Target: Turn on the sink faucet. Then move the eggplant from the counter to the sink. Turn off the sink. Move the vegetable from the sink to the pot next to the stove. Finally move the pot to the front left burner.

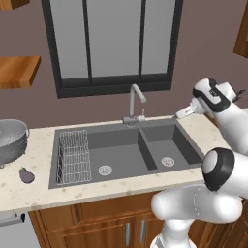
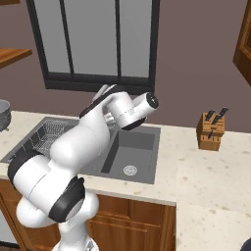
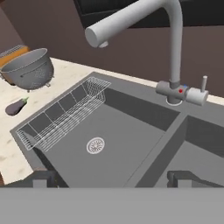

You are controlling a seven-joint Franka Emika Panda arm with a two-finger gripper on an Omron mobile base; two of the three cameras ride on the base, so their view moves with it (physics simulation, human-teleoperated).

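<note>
The white arm's pincer [image 3: 113, 178], jaws spread wide and holding nothing, hangs over the dark double-basin sink [image 1: 145, 145], pointed down into the left basin. The small purple eggplant [image 1: 26, 175] lies on the beige table [image 1: 29, 193] left of the sink, near the silver colander [image 1: 10, 139].

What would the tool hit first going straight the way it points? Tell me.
Probably the floor of the sink's left basin, near its round drain. The open tool looks down into it, with the faucet above that line. Depth is uncertain.
</note>
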